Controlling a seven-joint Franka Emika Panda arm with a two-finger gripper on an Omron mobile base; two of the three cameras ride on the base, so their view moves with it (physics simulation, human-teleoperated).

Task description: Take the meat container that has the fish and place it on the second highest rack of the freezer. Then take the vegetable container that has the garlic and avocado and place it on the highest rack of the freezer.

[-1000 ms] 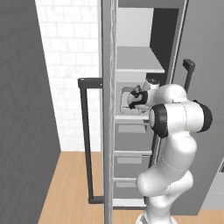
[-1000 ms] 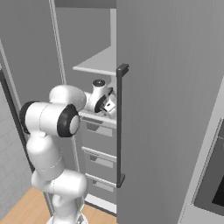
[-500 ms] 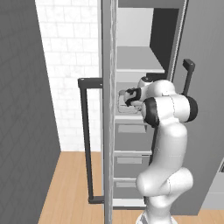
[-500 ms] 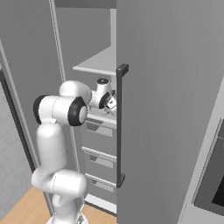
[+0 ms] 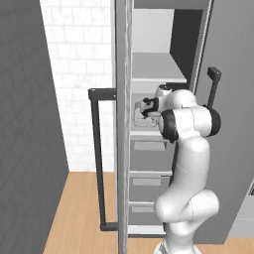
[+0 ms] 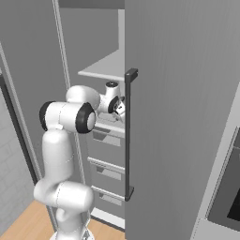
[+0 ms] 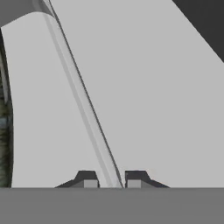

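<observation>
Left base view: the white arm reaches into the tall narrow grey freezer [image 5: 163,149], whose door with a long dark vertical bar handle [image 5: 96,158] stands swung open. The dark two-finger gripper [image 5: 144,105] sits low over the flat light-grey second highest rack [image 5: 149,133], the shelf directly above the grey drawers. A pale tray-like container [image 5: 140,117] rests on that rack just beneath the hand; its contents are too small to tell, so I cannot confirm the fish. The flat light-grey highest rack [image 5: 156,67] above it carries nothing visible.

Right base view: the wrist is tucked in at the second highest rack [image 6: 110,125], partly behind the freezer's other grey door panel. The drawers [image 6: 108,150] below are closed.

Hand view: the two dark tips of the gripper [image 7: 111,180] stand a clear gap apart, a thin pale edge line running between them; jaws partly open. Whether they pinch the container's rim I cannot tell.

Judgement: the first placement is in hand, container at rack level. The next move calls for opening the jaws and backing straight out, clear of the rack above, before fetching the garlic and avocado container.
</observation>
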